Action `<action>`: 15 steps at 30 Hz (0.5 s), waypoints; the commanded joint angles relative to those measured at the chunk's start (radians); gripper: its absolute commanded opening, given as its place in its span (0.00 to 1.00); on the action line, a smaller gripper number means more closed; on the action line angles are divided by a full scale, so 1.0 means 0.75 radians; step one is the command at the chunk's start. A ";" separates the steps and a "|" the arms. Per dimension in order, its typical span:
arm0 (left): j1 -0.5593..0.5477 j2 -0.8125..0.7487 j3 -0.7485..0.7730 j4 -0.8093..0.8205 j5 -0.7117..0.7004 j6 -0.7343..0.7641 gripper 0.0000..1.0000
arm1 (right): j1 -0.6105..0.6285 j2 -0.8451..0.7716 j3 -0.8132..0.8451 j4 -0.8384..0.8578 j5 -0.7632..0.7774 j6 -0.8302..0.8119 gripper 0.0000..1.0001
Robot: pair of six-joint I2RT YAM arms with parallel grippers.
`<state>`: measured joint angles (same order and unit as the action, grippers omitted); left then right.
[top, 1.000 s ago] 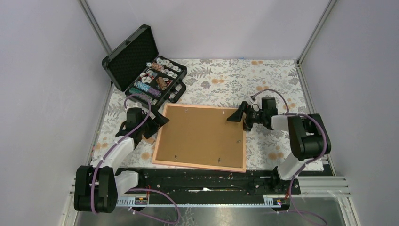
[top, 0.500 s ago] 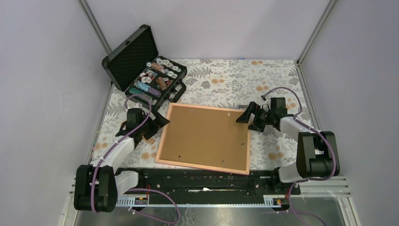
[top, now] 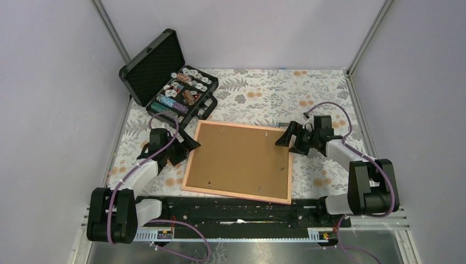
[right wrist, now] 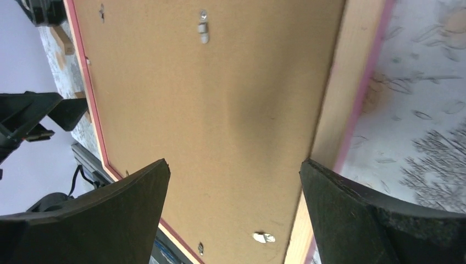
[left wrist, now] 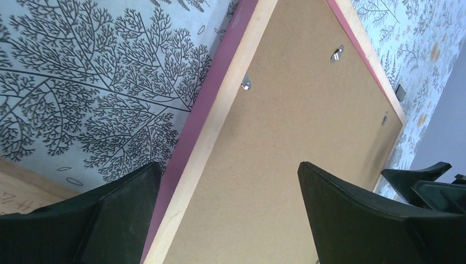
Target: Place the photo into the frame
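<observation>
1. The right claw (top: 287, 144) has drawn back from over the far corner of the frame (top: 236, 195) and now straddles the frame's right edge near that corner. The frame has slid and turned slightly toward the right arm.
2. The left claw (top: 187, 151) has edged slightly away from the frame's opposite far corner. Both claws are spread apart and hold nothing.
3. The frame lies face down on the tabletop (top: 264, 93) between the two claws, with its brown backing board (top: 239, 159) still seated in it and metal clips (left wrist: 246, 82) along the edges.
4. The photo shows in no view, so whether it lies under the board cannot be told. If it does not, the clips and board probably have to come off first.
5. Beyond the left claw stands an open black case (top: 156, 63) of poker chips (top: 184, 91), close to the frame's far corner. A pale wooden piece (left wrist: 22, 190) lies just beside the left claw.
</observation>
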<state>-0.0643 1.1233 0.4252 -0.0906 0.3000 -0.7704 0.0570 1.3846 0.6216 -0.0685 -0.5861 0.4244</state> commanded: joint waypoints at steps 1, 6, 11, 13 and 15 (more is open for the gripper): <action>-0.006 0.031 -0.025 0.114 0.068 -0.035 0.99 | 0.142 0.089 -0.067 0.119 0.024 0.083 0.95; -0.061 0.072 -0.041 0.189 0.127 -0.097 0.99 | 0.218 0.098 -0.113 0.373 -0.087 0.262 0.95; -0.068 0.016 -0.029 0.131 0.061 -0.075 0.99 | 0.219 0.080 -0.035 0.135 0.102 0.099 0.99; -0.068 -0.021 -0.008 0.064 -0.006 -0.048 0.99 | 0.218 0.058 -0.005 0.028 0.183 0.049 1.00; -0.068 -0.060 0.009 0.020 -0.064 -0.030 0.99 | 0.218 0.013 0.029 -0.064 0.269 0.002 1.00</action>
<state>-0.1070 1.1435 0.4034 -0.0437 0.3122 -0.8089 0.2192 1.4399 0.5953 0.0635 -0.5701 0.5308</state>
